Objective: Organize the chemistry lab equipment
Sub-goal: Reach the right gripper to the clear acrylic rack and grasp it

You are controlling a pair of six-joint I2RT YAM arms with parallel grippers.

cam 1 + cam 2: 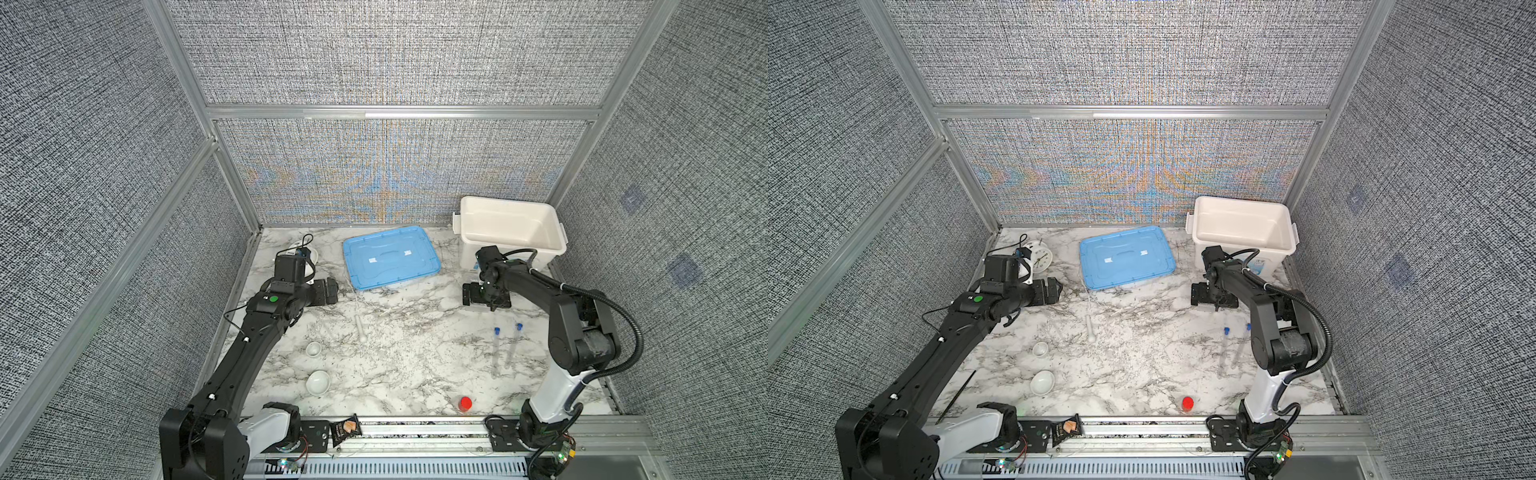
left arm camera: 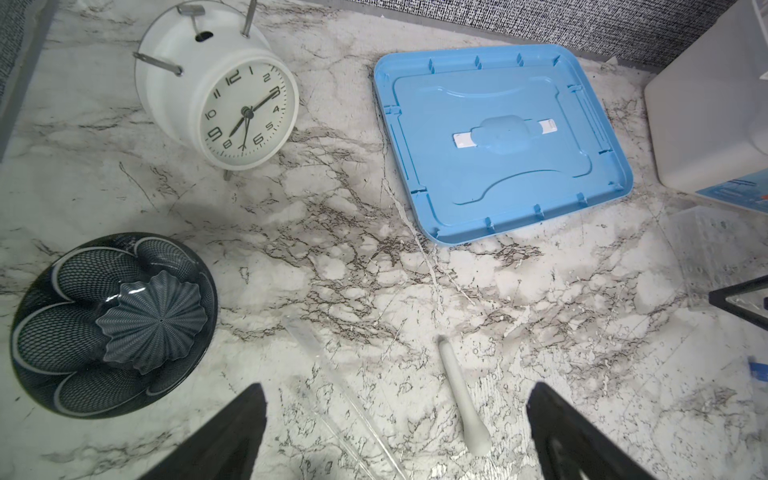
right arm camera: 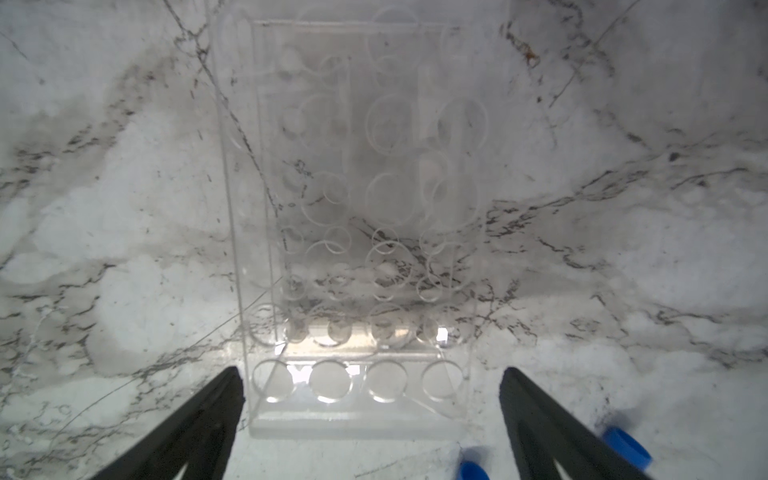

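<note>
Two white dishes, a small one (image 1: 313, 349) and a larger one (image 1: 318, 381), sit at the front left in both top views. The white pestle (image 1: 361, 330) (image 2: 461, 399) lies mid-table, with a slim clear tube (image 2: 332, 374) beside it. My left gripper (image 1: 331, 291) (image 2: 397, 386) hovers open above them, empty. Two blue-capped tubes (image 1: 497, 330) (image 1: 518, 327) lie on the right. My right gripper (image 1: 486, 300) (image 3: 372, 370) is open over a clear rack (image 3: 353, 249) with round holes and holds nothing. The tubes' blue caps (image 3: 471, 469) (image 3: 627, 446) show near its fingers.
A blue lid (image 1: 390, 262) lies at the back middle, and a white bin (image 1: 511, 224) stands at the back right. A white alarm clock (image 1: 1038, 257) and a black patterned dish (image 2: 112, 324) are at the back left. A red-capped vial (image 1: 465, 404) and a black packet (image 1: 345, 428) sit at the front.
</note>
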